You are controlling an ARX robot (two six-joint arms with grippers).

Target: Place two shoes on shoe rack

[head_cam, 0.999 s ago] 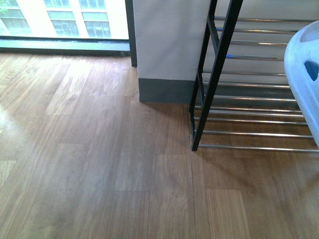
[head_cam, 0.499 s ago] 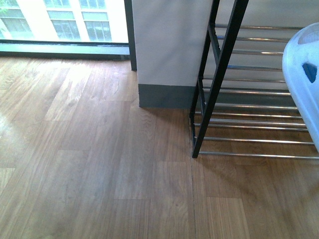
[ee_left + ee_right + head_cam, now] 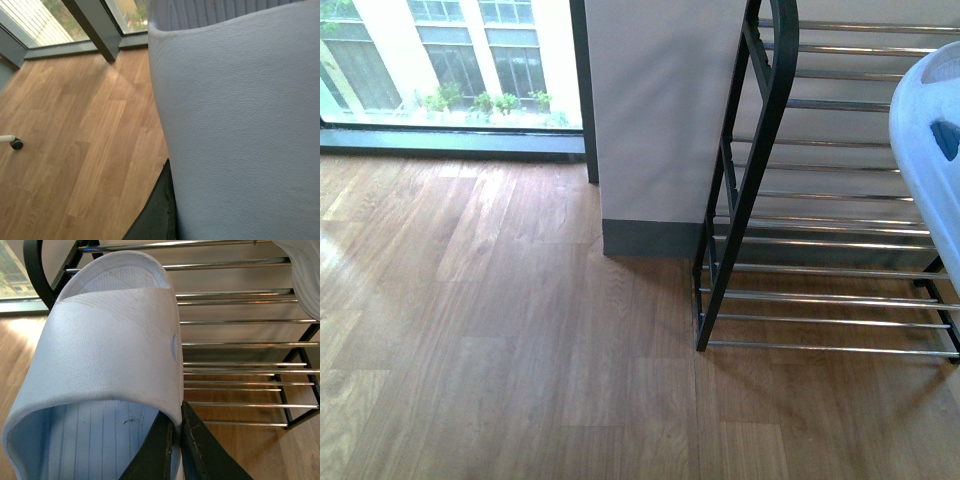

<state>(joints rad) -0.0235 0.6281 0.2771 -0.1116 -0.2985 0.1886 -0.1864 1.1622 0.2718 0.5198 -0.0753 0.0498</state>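
In the left wrist view a pale blue slide sandal (image 3: 240, 125) fills most of the picture. My left gripper (image 3: 170, 190) is shut on its edge, with one dark finger (image 3: 160, 215) showing beside it. My right gripper (image 3: 177, 425) is shut on the strap edge of a second pale blue sandal (image 3: 110, 340), held in front of the shoe rack (image 3: 240, 345). The rack (image 3: 820, 270) has black uprights and chrome rods, and its shelves hold nothing. A sandal (image 3: 930, 160) juts in at the front view's right edge. No sneakers are in view.
A white pillar with a dark skirting (image 3: 660, 120) stands just left of the rack. A floor-level window (image 3: 450, 70) runs along the far left. The wooden floor (image 3: 500, 350) spreads in front. A small castor (image 3: 16, 144) rests on the floor in the left wrist view.
In the front view the rack, pillar and window have slid lower in the picture, so more of the window and the rack's right leg show. The sandal stays at the right edge.
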